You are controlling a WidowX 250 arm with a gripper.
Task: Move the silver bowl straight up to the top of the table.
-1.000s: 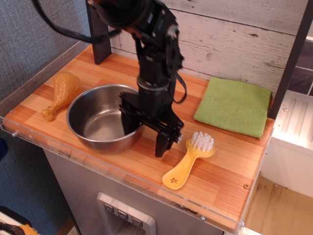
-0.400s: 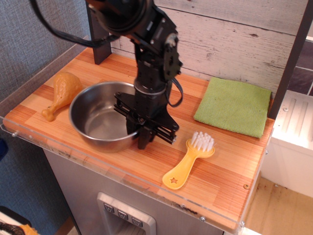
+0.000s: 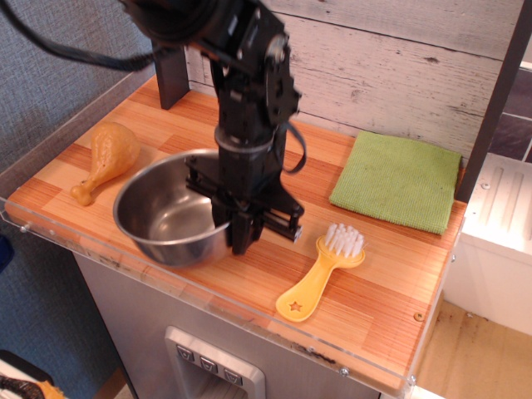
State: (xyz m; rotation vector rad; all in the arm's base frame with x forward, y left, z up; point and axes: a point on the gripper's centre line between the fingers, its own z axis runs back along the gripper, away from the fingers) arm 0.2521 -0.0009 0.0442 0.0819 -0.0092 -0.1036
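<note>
The silver bowl (image 3: 166, 218) sits at the front left of the wood-plank table (image 3: 249, 281), its right side tipped up a little. My gripper (image 3: 238, 235) points down at the bowl's right rim. Its jaws are shut on that rim, one finger inside the bowl and one outside. The black arm hides the bowl's far right edge.
A yellow toy drumstick (image 3: 106, 158) lies left of the bowl, close to it. A yellow dish brush (image 3: 320, 272) lies to the front right, and a green cloth (image 3: 397, 179) at the back right. A black post (image 3: 170, 79) stands at the back left against the white plank wall.
The open jaws closed on the bowl's right rim. The arm then shifted slightly left and the bowl's right side rose, tilting it.
</note>
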